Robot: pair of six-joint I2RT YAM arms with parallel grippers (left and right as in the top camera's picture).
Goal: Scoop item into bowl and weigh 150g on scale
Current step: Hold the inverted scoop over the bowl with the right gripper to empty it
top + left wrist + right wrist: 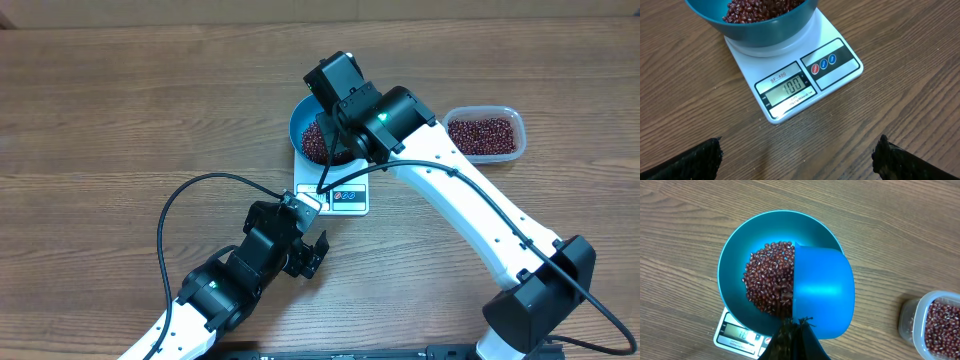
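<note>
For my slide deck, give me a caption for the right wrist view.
Right hand holds a blue scoop over the blue bowl of red beans on the white scale.

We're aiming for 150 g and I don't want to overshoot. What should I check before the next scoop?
1. Bowl sits on scale: ok.
2. Display at target: not ok, reads 100.
3. Scoop gripped by right gripper: ok.
4. Scoop fully emptied: cannot tell, only its underside shows.
5. Beans left in tub: ok.
6. Left gripper open, off the scale: ok.
</note>
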